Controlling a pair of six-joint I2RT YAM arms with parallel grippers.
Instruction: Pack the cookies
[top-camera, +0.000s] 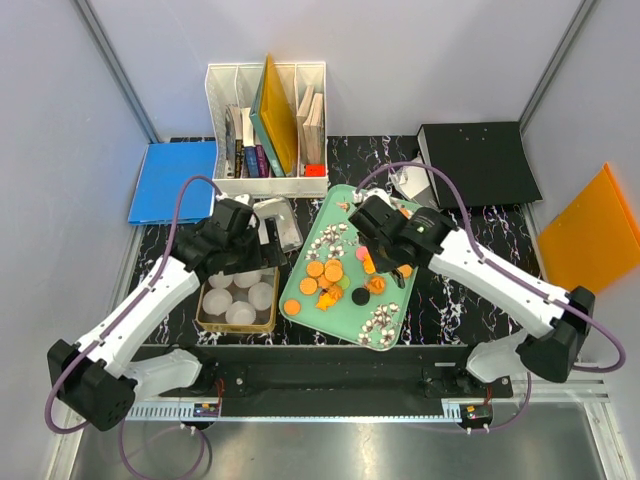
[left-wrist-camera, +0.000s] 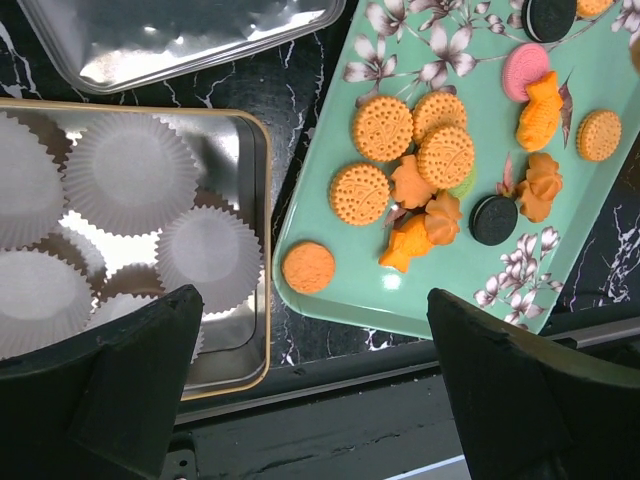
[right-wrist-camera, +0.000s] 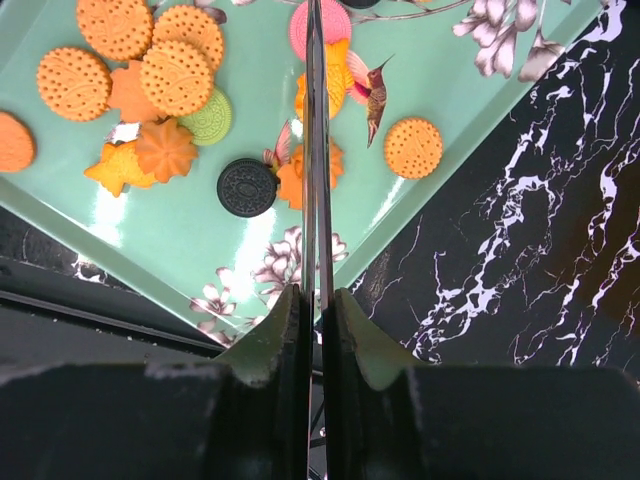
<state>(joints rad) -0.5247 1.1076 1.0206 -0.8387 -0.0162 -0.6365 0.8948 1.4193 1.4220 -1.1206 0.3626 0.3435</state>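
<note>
**Cookies on the tray, right pincer nearly closed above them**

The right pincer (right-wrist-camera: 316, 200) hangs over the tray. Its two thin fingers are almost pressed together, with only a hairline slit and nothing visible between them. Beneath it lie the cookies (right-wrist-camera: 175, 75): mostly orange rounds, stars and fish shapes, some black, one pink, one green. All sit on the mint-green flowered tray (right-wrist-camera: 170, 235), which rests on the black marbled surface (right-wrist-camera: 520, 200). The left pincer (left-wrist-camera: 312, 300) is spread wide, hovering where the tray's edge runs just beside a gold-rimmed tin (left-wrist-camera: 262, 250) filled with white paper cups (left-wrist-camera: 130, 170). A silver lid (left-wrist-camera: 200, 40) lies beyond the tin.
</note>
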